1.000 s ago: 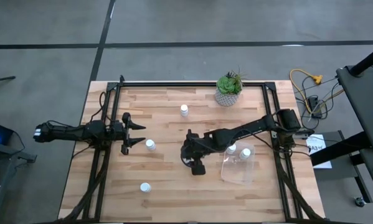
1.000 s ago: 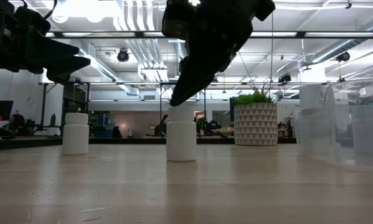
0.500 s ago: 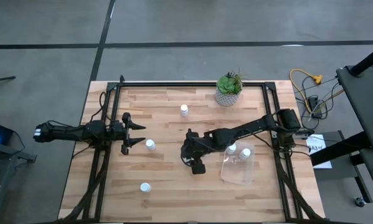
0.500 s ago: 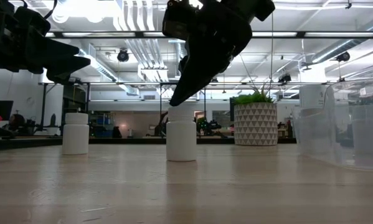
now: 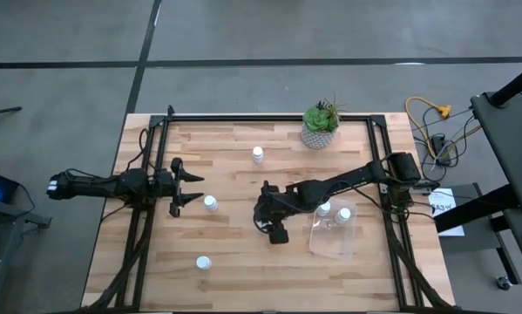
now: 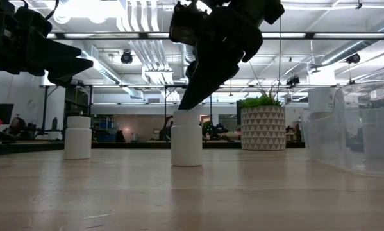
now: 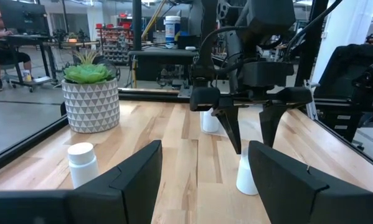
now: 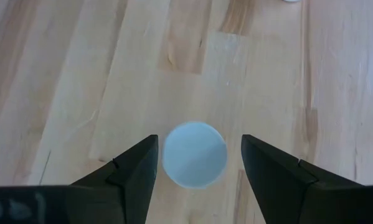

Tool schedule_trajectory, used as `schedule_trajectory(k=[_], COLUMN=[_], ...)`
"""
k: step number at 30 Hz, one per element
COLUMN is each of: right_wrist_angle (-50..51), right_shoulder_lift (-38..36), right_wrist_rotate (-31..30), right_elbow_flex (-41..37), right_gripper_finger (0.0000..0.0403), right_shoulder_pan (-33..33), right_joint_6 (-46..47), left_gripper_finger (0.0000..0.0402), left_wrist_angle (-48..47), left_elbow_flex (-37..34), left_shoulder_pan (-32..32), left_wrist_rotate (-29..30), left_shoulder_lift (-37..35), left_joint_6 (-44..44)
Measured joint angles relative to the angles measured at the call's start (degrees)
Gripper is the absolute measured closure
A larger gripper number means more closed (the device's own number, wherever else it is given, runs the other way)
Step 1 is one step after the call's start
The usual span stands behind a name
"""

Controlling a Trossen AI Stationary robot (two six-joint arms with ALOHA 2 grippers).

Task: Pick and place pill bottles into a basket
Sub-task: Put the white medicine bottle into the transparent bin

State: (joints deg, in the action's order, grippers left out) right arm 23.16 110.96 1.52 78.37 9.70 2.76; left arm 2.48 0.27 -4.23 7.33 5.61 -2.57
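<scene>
Arms stretch in from both sides of the wooden table (image 5: 234, 262). The right arm bends at its elbow and reaches to the middle of the table, with its wrist turned down. The right gripper (image 5: 279, 234) points straight down above a pill bottle (image 8: 194, 154). Its two dark fingers (image 8: 131, 174) are spread apart, one on each side of the round white cap, and they are not touching it. The fingertips hang just above the cap. It holds nothing.

The left arm lies low and straight along the left side. The left gripper (image 5: 193, 192) points toward the middle, and its fingers (image 7: 136, 180) are spread wide with nothing between them. A second bottle (image 5: 210, 203) stands just beside its tips.

The bottles are small white tubes with flat round caps, smooth and plain, and all stand upright. One more (image 5: 258, 154) stands near the far edge, and another (image 5: 203, 262) stands alone near the front left. Two bottles (image 5: 343, 215) are inside the basket (image 5: 346, 250).

The basket is a clear plastic box with thin walls, on the right side of the table, near the right arm. The table top is made of pale wood strips with a dark metal frame around it. A green plant in a pale pot with a triangle pattern (image 5: 318, 133) sits at the far edge.
</scene>
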Motion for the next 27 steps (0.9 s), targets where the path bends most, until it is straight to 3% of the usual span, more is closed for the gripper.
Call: schedule_trajectory(k=[27], right_wrist_angle=[-1.8], right_shoulder_lift=[0.7], right_wrist_rotate=[1.5], right_elbow_flex=[-3.1], right_gripper_finger=[0.0184], right_shoulder_pan=[-0.2], right_joint_6=[0.9], left_gripper_finger=[0.0180], left_wrist_angle=[0.0], left_elbow_flex=[0.0], left_shoulder_pan=[0.0], left_wrist_rotate=[0.0], left_shoulder_lift=[0.0], left_joint_6=[0.0])
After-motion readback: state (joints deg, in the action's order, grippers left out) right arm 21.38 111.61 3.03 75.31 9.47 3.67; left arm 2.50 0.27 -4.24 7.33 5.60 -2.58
